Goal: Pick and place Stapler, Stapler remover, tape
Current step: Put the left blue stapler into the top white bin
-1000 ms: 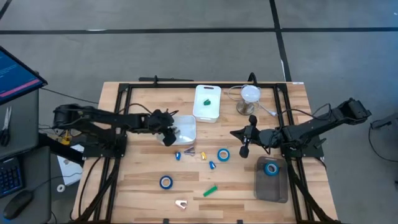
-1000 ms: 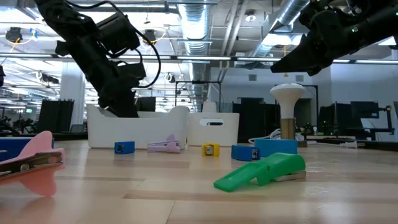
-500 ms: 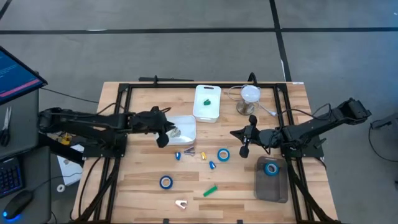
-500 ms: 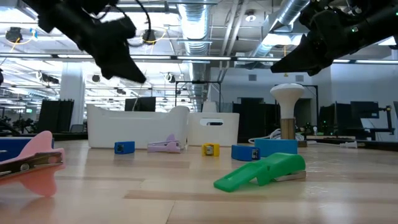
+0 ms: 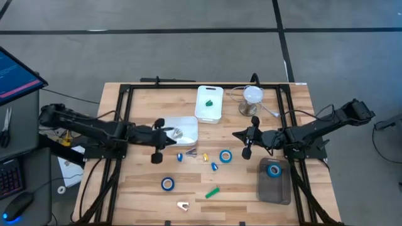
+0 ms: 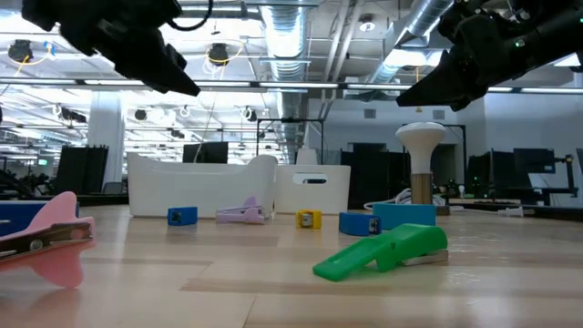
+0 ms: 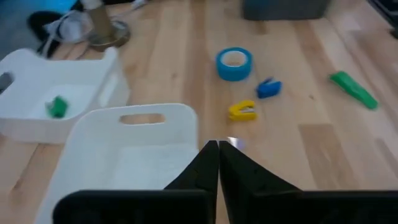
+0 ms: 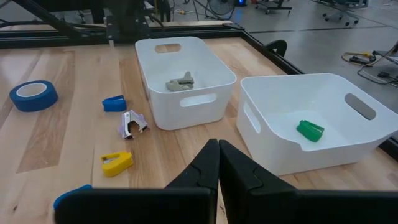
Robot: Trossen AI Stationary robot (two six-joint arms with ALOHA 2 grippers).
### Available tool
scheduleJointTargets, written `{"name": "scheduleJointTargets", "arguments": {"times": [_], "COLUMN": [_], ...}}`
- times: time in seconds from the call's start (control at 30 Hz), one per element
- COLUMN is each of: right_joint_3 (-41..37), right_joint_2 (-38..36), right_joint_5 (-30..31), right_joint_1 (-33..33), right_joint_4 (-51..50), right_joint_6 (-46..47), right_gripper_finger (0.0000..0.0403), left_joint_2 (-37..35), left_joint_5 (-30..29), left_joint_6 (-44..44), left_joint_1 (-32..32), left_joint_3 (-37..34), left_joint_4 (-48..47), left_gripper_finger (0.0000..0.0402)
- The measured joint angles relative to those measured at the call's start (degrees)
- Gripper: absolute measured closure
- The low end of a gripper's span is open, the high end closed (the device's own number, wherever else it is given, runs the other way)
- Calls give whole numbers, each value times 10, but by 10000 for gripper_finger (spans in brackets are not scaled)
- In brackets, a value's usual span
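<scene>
My left gripper (image 5: 168,135) hangs shut and holding nothing above the left part of the nearer white tub (image 5: 188,139), its fingertips (image 7: 217,149) pointing toward the table's right. A grey stapler remover (image 5: 178,132) lies in that tub. My right gripper (image 5: 235,134) waits shut in the air right of the tubs. Loose on the table are blue tape rolls (image 5: 168,183) (image 5: 225,156), a green stapler (image 5: 212,192), a pink remover (image 5: 183,205), a purple remover (image 8: 130,123), and small blue (image 5: 179,157) and yellow (image 5: 205,157) staplers.
A second white tub (image 5: 209,113) at the back holds a green piece (image 8: 309,130). A grey tray (image 5: 274,188) at the near right holds another blue tape roll (image 5: 273,169). A white-topped stand (image 5: 252,100) is at the back right. A black frame (image 5: 119,125) borders the table.
My left gripper has risen out of the nearer white tub and shifted toward the table's near edge. The grey remover now shows lying in the tub, where the gripper covered it before.
</scene>
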Motion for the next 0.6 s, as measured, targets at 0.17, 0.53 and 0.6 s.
{"name": "scheduleJointTargets", "arguments": {"times": [0.17,0.53,0.6], "right_joint_3": [0,0,0], "right_joint_2": [0,0,0], "right_joint_5": [0,0,0], "right_joint_1": [0,0,0], "right_joint_4": [0,0,0], "right_joint_6": [0,0,0], "right_gripper_finger": [403,403,403], "left_joint_2": [0,0,6], "left_joint_5": [-1,-1,-1], "left_joint_6": [1,2,17], "left_joint_1": [-28,-39,-45], "left_joint_3": [0,0,0], "left_joint_4": [0,-3,-12], "left_gripper_finger": [398,399,399]}}
